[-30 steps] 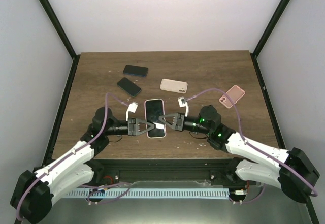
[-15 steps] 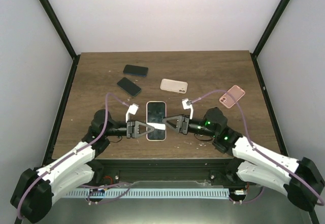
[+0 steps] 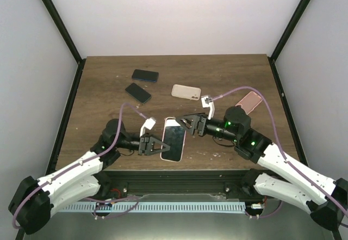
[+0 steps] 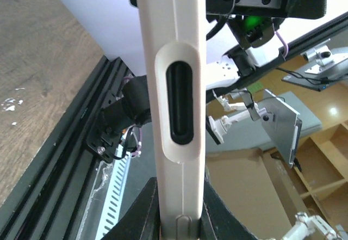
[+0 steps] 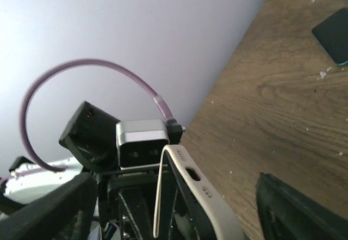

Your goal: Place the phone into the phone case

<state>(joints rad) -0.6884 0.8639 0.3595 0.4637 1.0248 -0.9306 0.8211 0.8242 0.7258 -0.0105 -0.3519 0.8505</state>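
Near the desk's [image 3: 98,96] near edge, the left claw [image 3: 155,145] now pinches shut on the phone [image 3: 174,139], tilted up in its pale case [image 4: 174,87]. Just beyond, the right claw [image 3: 187,121] has let go and spread wide, empty. The phone looks seated, so the fit only needs checking.

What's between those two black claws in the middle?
The phone, in the top view: the left gripper is shut on it, the right gripper open beside it.

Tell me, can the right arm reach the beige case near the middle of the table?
Probably yes: the right hand is open and empty, and nothing lies between it and the beige case.
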